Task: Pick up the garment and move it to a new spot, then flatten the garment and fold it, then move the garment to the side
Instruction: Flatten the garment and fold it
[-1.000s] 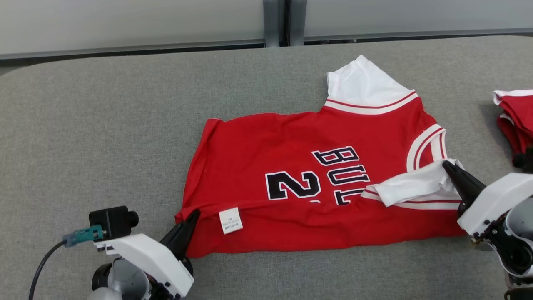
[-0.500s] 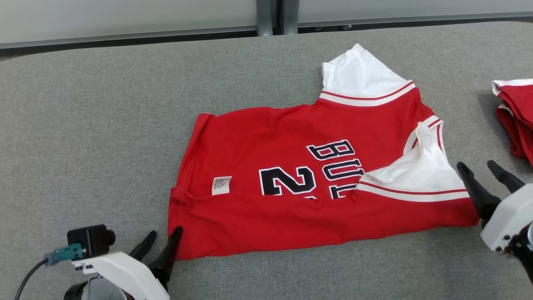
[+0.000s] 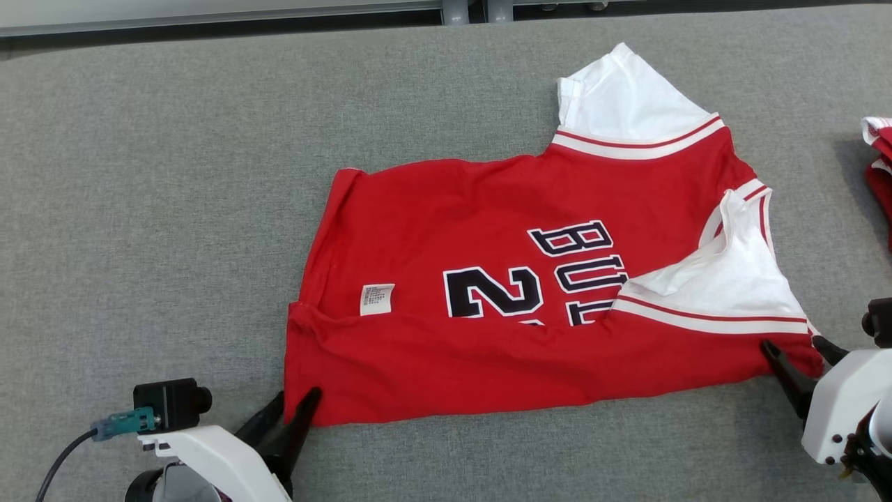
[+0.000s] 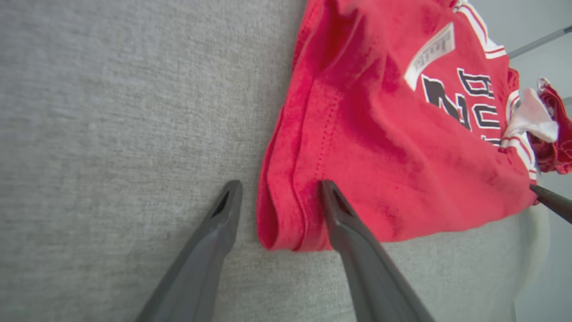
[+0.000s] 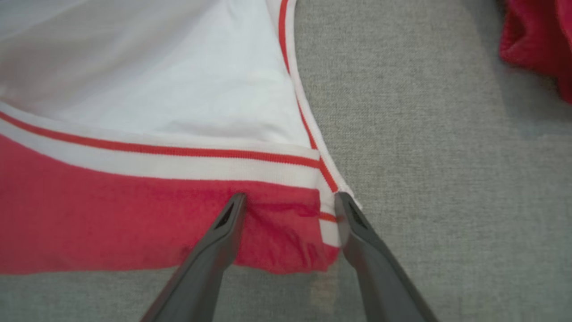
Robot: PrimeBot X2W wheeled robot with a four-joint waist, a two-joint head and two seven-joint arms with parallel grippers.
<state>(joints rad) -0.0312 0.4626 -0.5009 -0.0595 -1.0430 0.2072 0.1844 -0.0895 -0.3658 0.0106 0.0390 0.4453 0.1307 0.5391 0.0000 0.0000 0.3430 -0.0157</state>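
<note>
Head view
- Item 1: garment (image 3: 488,279), a red jersey with black-and-white lettering. It lies flat on the grey table (image 3: 139,209) with its near edge folded up over the front. It spans the ground between the two sets of jaws.
- Item 2: left gripper (image 3: 298,401), jaws apart. The tips are at the jersey's near hem corner, with one tip on the red cloth.
- Item 3: right gripper (image 3: 793,343), jaws apart. The tips are at the jersey's opposite near corner, just below the folded white sleeve (image 3: 725,279).
- Item 4: white label (image 3: 376,300), on the red cloth a little beyond the left jaws.
- Item 5: second red garment (image 3: 879,160), beyond the right jaws and outboard of them, apart from the jersey.

Left wrist view
- The fingers (image 4: 210,241) stand spread, with the doubled hem corner between them.
- One finger rests over grey table beside the hem and the other lies against the red cloth.
- The label and lettering lie beyond the tips.
- The tip of one dark finger of the other arm shows at the jersey's far corner.

Right wrist view
- The fingers (image 5: 210,255) stand spread and straddle the corner where red cloth meets white, red-striped trim.
- One tip is over the red cloth and the other is at the outer edge of the trim.
- The white sleeve lies just beyond the tips.
</note>
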